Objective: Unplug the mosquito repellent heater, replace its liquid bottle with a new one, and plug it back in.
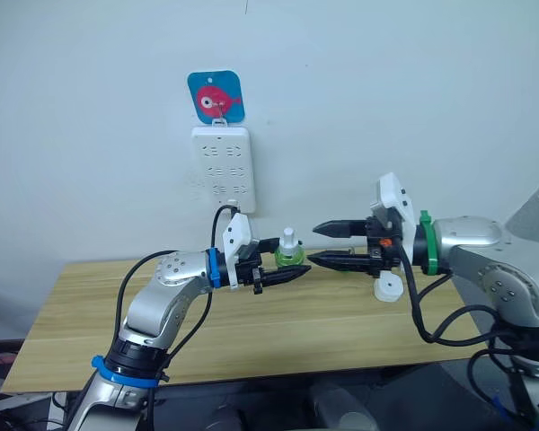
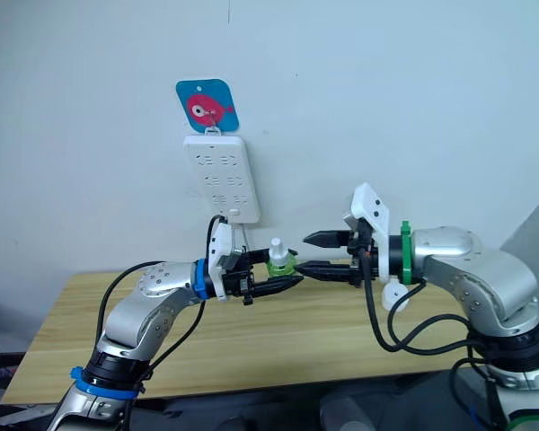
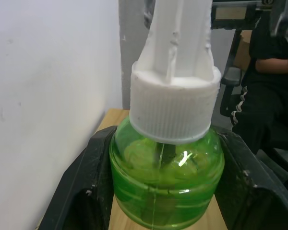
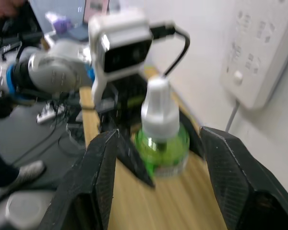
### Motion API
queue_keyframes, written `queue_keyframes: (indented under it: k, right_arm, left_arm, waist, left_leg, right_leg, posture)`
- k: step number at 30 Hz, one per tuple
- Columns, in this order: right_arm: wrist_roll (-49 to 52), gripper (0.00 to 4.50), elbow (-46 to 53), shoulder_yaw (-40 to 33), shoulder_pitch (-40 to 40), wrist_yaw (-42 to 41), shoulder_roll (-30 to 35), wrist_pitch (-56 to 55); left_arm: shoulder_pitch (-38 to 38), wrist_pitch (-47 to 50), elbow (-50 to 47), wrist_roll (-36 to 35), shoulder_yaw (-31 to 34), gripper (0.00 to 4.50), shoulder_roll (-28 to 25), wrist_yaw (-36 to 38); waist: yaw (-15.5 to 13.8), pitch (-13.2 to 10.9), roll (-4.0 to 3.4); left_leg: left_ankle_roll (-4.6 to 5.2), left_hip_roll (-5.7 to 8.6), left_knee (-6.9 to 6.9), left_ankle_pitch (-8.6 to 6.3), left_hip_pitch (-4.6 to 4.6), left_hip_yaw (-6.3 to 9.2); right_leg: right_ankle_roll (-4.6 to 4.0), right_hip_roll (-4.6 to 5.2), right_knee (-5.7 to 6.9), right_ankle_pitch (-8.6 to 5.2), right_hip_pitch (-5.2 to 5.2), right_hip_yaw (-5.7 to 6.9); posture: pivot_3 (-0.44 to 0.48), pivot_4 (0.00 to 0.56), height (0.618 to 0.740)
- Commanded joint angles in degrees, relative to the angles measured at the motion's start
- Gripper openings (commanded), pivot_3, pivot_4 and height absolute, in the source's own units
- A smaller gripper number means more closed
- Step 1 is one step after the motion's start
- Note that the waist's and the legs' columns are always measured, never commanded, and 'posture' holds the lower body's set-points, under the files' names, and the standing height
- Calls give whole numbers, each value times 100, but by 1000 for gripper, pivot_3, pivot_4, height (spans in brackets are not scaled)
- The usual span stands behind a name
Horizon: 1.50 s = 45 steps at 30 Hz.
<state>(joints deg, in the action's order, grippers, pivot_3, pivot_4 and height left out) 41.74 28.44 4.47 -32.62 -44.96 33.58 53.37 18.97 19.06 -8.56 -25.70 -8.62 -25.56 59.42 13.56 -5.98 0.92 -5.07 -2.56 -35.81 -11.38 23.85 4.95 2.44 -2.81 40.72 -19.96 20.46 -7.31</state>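
Green bottle (image 1: 291, 254) clamped in my left gripper (image 1: 286, 269); right gripper (image 1: 328, 245) part open, empty.
Heater (image 1: 388, 289) unplugged on desk (image 1: 251, 332); bottle fitting and replugging left, I judge.

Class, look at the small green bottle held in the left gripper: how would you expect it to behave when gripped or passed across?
The green bottle has smooth, glossy, rounded walls, so it could slip or twist between the left gripper's fingers. Its tall white cap probably makes it top-heavy and apt to tip if set down. It looks like rigid plastic, likely light.
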Motion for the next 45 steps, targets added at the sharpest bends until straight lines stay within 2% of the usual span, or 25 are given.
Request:
queue_keyframes:
  k: [1,8,11,16,17,20,25,28,32,35,37,40,45]
  right_arm:
    - [-129,2763,-65,141,-231,240,-271,-164]
    - [-309,2763,-321,499,-344,210,-586,-258]
    - [-308,2176,-352,534,-354,207,-612,-271]
    - [-185,434,-276,467,-373,129,-600,-260]
    - [-159,303,-256,448,-372,113,-593,-263]
    - [-11,309,-215,295,-422,101,-638,-281]
    - [583,309,-368,-618,-748,544,-977,-258]
    - [597,309,-416,-870,-672,786,-972,-265]
    - [-695,309,-717,-370,251,1136,-999,-1289]
    - [-1893,309,-1540,291,1078,1375,-1222,-2605]
    - [-2375,309,-2172,484,1314,1483,-1437,-3317]
    - [-3034,309,-3479,686,1316,1692,-1775,-4373]
    - [-3551,309,-5839,537,795,2196,-2397,-5540]
  left_arm:
    - [85,-109,-186,-24,43,2324,-7,24]
    - [106,-106,-192,-13,22,2324,3,24]
    - [90,-91,-222,-16,23,2324,-3,10]
    - [57,-79,-249,-15,29,2324,-17,1]
    - [49,-80,-252,-14,30,2324,-21,2]
    - [31,-88,-236,-3,37,2324,-32,10]
    - [-92,-107,-79,88,114,2324,-113,-59]
    - [-271,-206,38,187,178,2324,-258,-37]
    - [-744,-322,96,329,378,2324,-657,-23]
    - [-1173,-321,-77,356,510,2324,-940,-4]
    - [-1396,-290,-238,334,552,2324,-1067,10]
    - [-1658,-199,-512,261,632,2324,-1185,-48]
    - [-1930,8,-941,152,755,2324,-1290,-171]
  waist:
    - [1,0,0]
    - [-3,0,0]
    - [-2,0,0]
    - [-2,0,0]
    - [-1,0,0]
    - [-2,0,0]
    - [11,-1,-1]
    - [1,0,-1]
    - [-2,-1,-2]
    - [-10,-3,-4]
    - [-7,-9,-6]
    - [-58,-55,-16]
    - [-178,-109,-7]
  left_leg:
    - [0,0,1,0,1,1]
    - [0,-1,6,0,4,4]
    - [0,-1,6,0,4,4]
    - [0,-1,5,0,3,3]
    - [0,-1,5,0,3,4]
    - [0,-1,5,0,3,4]
    - [0,-1,5,0,3,3]
    - [0,-1,5,0,2,4]
    - [1,-5,12,-1,1,5]
    - [1,-5,18,-1,2,-1]
    - [1,-6,22,-1,1,-6]
    - [0,-3,24,0,0,-16]
    - [0,-3,23,0,-13,-17]
  right_leg:
    - [0,0,-1,0,0,1]
    - [0,0,-2,0,3,4]
    - [0,1,-2,0,3,4]
    - [0,0,-1,0,3,3]
    - [0,0,-1,0,3,5]
    - [0,0,-1,0,4,4]
    - [0,0,3,0,5,3]
    - [0,0,1,0,2,5]
    - [-4,0,-1,-2,4,6]
    - [-5,0,1,-3,12,-1]
    - [-5,1,1,-3,15,-5]
    - [-5,6,2,-3,17,-11]
    - [-6,6,9,-2,7,-11]
  posture:
    - [-215,48,740]
    - [-209,48,740]
    - [-206,50,740]
    - [-207,50,740]
    - [-209,49,740]
    - [-208,50,740]
    - [-199,52,740]
    - [-190,56,740]
    - [-184,64,740]
    - [-167,71,740]
    - [-160,73,740]
    - [-121,84,740]
    - [-75,92,740]
